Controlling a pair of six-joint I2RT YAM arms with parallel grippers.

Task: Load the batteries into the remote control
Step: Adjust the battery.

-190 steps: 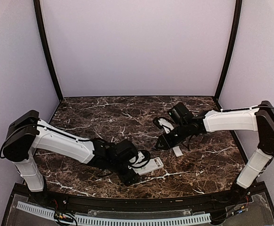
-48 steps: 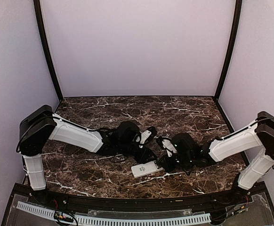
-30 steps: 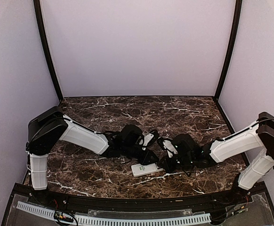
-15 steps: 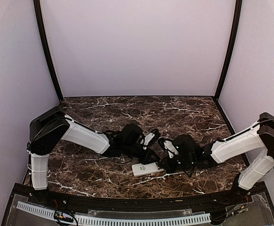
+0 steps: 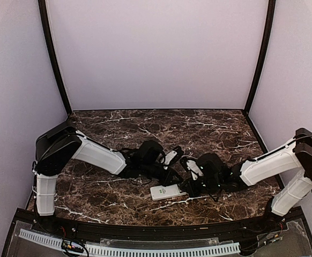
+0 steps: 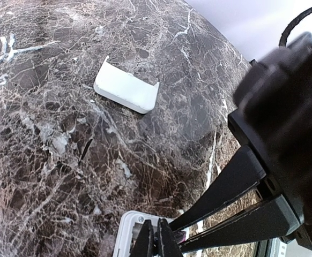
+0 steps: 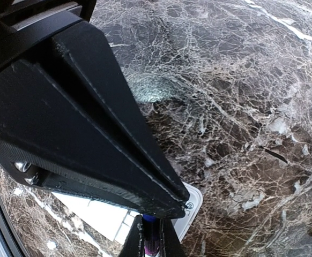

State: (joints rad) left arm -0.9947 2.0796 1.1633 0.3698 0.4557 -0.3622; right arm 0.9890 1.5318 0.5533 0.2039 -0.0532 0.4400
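Where the 2 arms meet low over the front middle of the dark marble table (image 5: 118, 128), the remote control (image 5: 165, 191) lies flat. Its long side runs roughly left to right, and both wrists are bent down toward its right end. The right gripper (image 7: 149, 238) has its 2 fingers drawn tight on a battery (image 7: 151, 245), a slim purplish cylinder pinched between the tips. It points down just over a white corner of the remote; whether the battery touches the plastic cannot be told. The left gripper (image 6: 156, 243) has its fingers brought together as well, the tips meeting right at the rounded end of the remote. The left wrist view does not show clearly whether anything is caught between them, though a speck of purple shows just beside the tips. Farther out on the table in that same view, well apart from the remote, a small white cover piece (image 6: 126, 89) lies flat with one long edge notched. From above, the 2 grippers sit close together, the left one just behind the remote and the right one at its right end.
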